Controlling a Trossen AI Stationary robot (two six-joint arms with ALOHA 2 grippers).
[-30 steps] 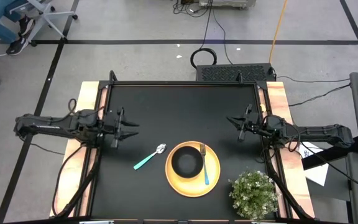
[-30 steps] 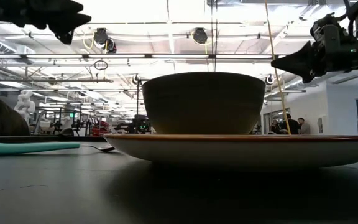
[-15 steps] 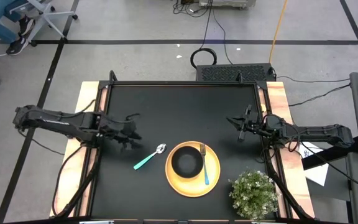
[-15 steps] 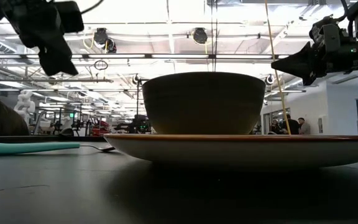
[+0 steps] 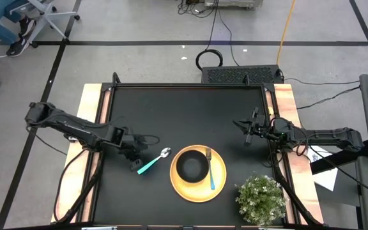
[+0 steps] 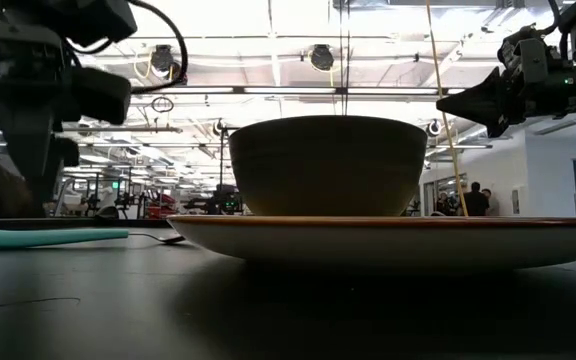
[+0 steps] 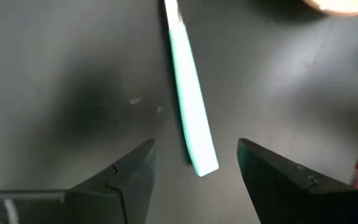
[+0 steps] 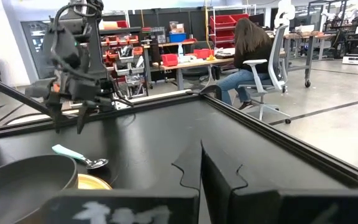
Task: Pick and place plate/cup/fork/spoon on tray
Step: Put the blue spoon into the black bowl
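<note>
Hovering spread-jawed over the spoon's [image 5: 153, 161] handle end, the left gripper [image 5: 135, 163] pointed down. The right gripper [image 5: 243, 124], jaws pressed together, waited well right of it above the black table [image 5: 190, 108]. A person [image 8: 248, 53] sat in the room beyond.

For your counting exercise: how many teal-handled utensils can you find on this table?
2. The spoon lies on the black tabletop left of the tray, below the open left gripper. The fork rests on the tray beside the cup.

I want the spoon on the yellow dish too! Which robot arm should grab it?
The left. Its gripper hangs open over the spoon handle's end, while the right gripper waits far across the table.
</note>
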